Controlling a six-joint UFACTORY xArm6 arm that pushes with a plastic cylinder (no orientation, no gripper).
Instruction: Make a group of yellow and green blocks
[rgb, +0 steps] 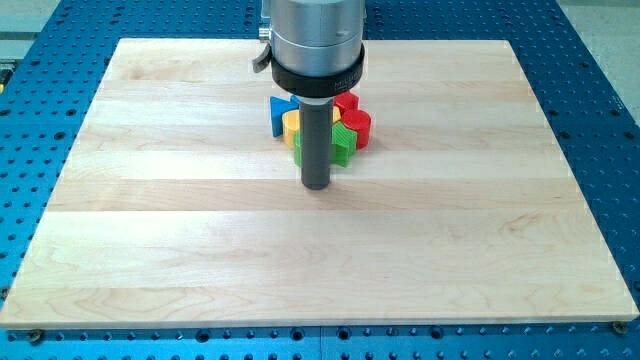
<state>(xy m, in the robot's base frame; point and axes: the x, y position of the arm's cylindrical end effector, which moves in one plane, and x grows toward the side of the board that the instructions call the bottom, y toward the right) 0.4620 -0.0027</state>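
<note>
One rod upright | my tip (317, 186) just below green block (343, 143) | no hand visible

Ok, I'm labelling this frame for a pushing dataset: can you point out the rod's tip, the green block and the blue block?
my tip (317, 186): camera view, rod's very bottom end.
green block (343, 146): camera view, its ridged top right of the rod.
blue block (279, 106): camera view, its left part.

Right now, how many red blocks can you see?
2. One red block peeks out at the top right of the cluster, one red block sits just below it, beside the green block. My rod hides part of the cluster, so more could be behind.
</note>
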